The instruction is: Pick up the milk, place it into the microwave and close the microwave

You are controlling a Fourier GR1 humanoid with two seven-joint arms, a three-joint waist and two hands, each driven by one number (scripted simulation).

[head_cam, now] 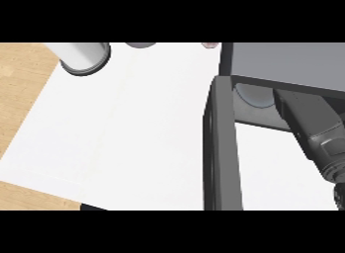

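A white counter top [124, 128] fills most of the head view, with a strip of light wooden surface [14, 94] showing along its left side and at the near left corner. At the far left, a pale grey cylinder [81, 56] crosses the far edge of the white top, its dark-rimmed round end pointing toward the counter; what it is cannot be told. Two small objects [140, 45] peek in at the far edge, one greyish and one pinkish, too cropped to identify.

On the right stands the microwave [299, 62], a dark grey box whose top face occupies the far right corner. Its door [223, 148] is swung open and runs as a tall dark slab from the microwave's front toward the near edge. Inside the cavity, a round pale shape [254, 95] shows just beside the door hinge; this is the microwave's turntable plate, partly hidden.

The right forearm [317, 133] reaches from the near right edge into the cavity, ending close to that round shape. The right hand itself is hidden inside, so whether its fingers are apart or together cannot be told. The left hand is out of the view.
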